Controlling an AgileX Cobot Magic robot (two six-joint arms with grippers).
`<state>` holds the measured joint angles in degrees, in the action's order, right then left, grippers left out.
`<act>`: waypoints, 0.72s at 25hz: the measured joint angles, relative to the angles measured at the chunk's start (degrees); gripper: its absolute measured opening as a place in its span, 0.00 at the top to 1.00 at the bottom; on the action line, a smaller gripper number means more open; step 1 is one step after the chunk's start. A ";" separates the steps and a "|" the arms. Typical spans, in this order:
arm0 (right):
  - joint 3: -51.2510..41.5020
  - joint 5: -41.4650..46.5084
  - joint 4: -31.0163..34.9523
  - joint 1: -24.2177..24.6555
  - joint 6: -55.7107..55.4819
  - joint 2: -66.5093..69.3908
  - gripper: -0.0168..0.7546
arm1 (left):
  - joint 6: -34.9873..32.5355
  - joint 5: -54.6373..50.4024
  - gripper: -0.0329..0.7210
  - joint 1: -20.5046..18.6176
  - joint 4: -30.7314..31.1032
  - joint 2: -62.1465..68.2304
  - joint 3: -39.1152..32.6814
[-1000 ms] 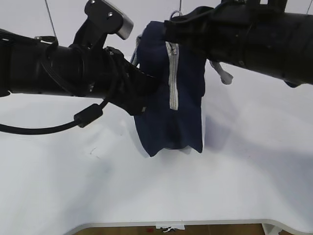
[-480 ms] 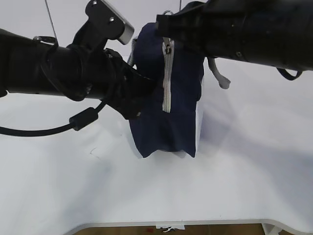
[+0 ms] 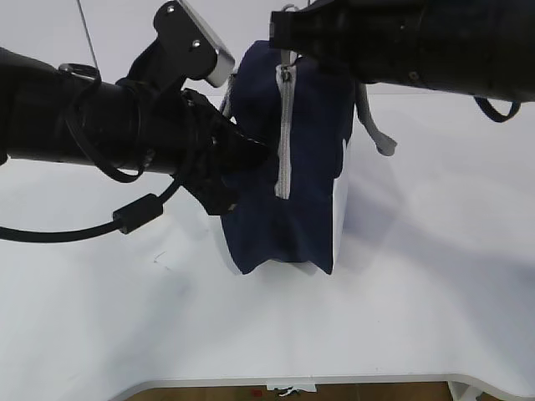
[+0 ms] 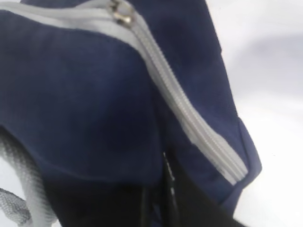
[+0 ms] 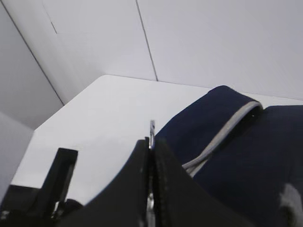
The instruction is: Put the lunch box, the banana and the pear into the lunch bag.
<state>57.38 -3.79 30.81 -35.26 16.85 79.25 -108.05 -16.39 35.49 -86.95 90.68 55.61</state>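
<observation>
Since a second ago the tall boxy navy-blue fabric lunch bag (image 3: pixel 288 175) has swung more upright and shifted slightly left, and the right arm has risen toward the bag's top.

Nearest the exterior camera is bare white bench (image 3: pixel 276 326). Beyond it the bag stands mid-bench, its grey zipper (image 3: pixel 284 134) running down the facing side, closed along the length that shows. No lunch box, banana or pear shows in any view, so I judge they are already inside and the step in hand is the closing or finishing of the bag.

The left gripper (image 3: pixel 251 154) presses into the bag's left flank. Its wrist view is filled with blue cloth, so I cannot tell whether its closed fingers are pinching fabric. The right gripper (image 5: pixel 151 165) sits at the bag's top by the zipper slider (image 4: pixel 122 11); its fingers are pressed together, apparently nipping something thin, perhaps the ring pull, though that is unclear.

A grey webbing handle (image 3: pixel 376 125) hangs behind the bag.

Next would be confirming the zipper is fully run, then letting go without tipping the bag.
</observation>
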 joint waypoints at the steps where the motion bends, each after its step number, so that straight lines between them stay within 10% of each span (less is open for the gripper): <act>1: 0.10 0.00 0.27 0.87 0.24 0.00 0.98 | 0.00 -0.13 0.96 0.00 0.12 -0.14 0.00; 18: 1.56 0.51 1.21 6.60 1.01 1.56 0.98 | 0.13 0.37 0.96 0.00 0.77 -2.21 -0.38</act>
<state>58.94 -3.27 32.02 -28.66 17.86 80.81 -107.92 -16.02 35.49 -86.18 88.47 55.23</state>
